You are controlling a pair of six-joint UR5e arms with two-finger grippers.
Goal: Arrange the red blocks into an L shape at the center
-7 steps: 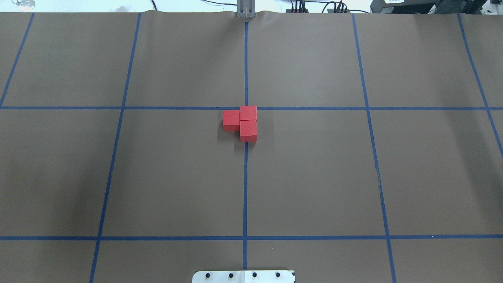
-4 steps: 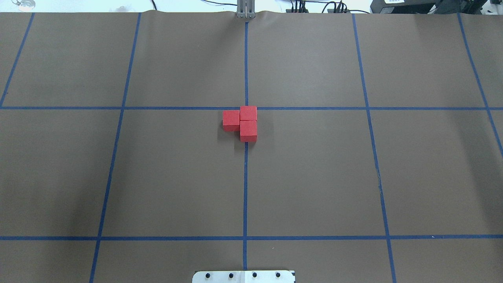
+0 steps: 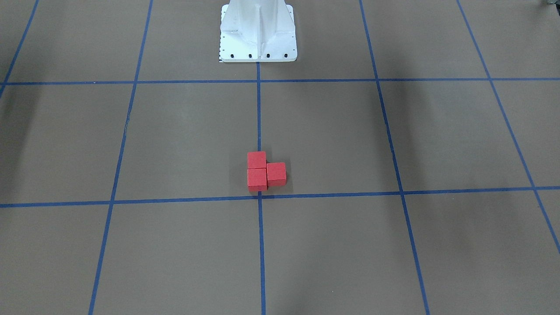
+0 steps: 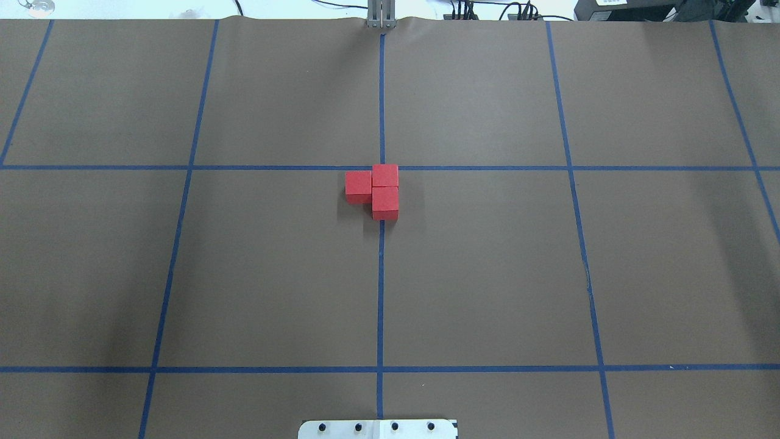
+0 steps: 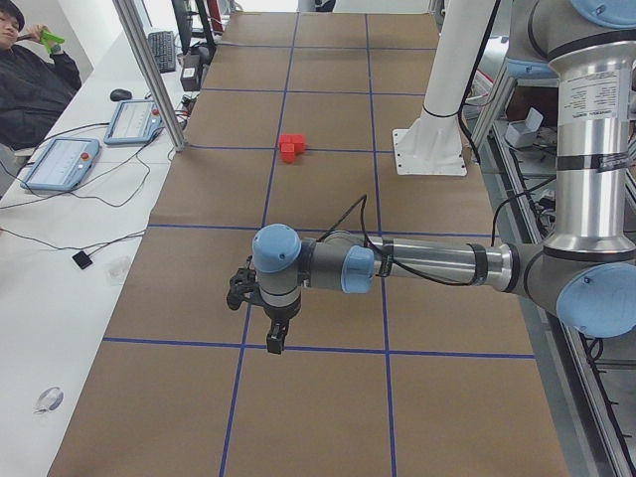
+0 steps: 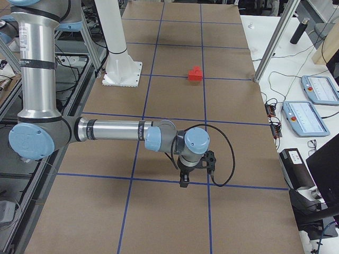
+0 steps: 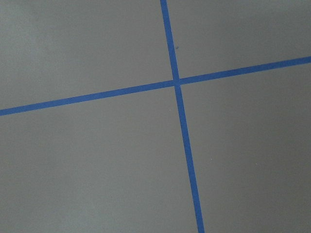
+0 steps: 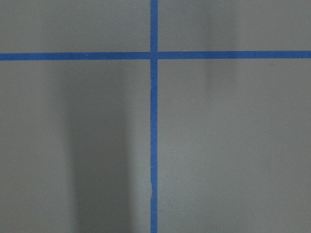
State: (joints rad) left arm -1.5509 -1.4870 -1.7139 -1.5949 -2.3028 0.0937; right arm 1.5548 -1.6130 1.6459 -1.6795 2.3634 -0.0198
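Three red blocks sit touching in an L shape on the brown table, at the central crossing of blue tape lines. In the overhead view one block (image 4: pixel 358 183) lies left of the corner block (image 4: pixel 385 175), and the third (image 4: pixel 385 202) lies below it. The cluster also shows in the front-facing view (image 3: pixel 257 178), the exterior left view (image 5: pixel 290 147) and the exterior right view (image 6: pixel 195 74). My left gripper (image 5: pixel 268 336) hangs over the table's left end, far from the blocks. My right gripper (image 6: pixel 184 181) hangs over the right end. I cannot tell whether either is open or shut.
The white robot base (image 3: pixel 258 35) stands at the table's near edge (image 4: pixel 378 428). A person (image 5: pixel 25 70) sits by a side bench with tablets (image 5: pixel 60 159). Aluminium posts (image 5: pixel 149 70) (image 6: pixel 273 39) stand at the far table edge. Both wrist views show only brown table and tape lines.
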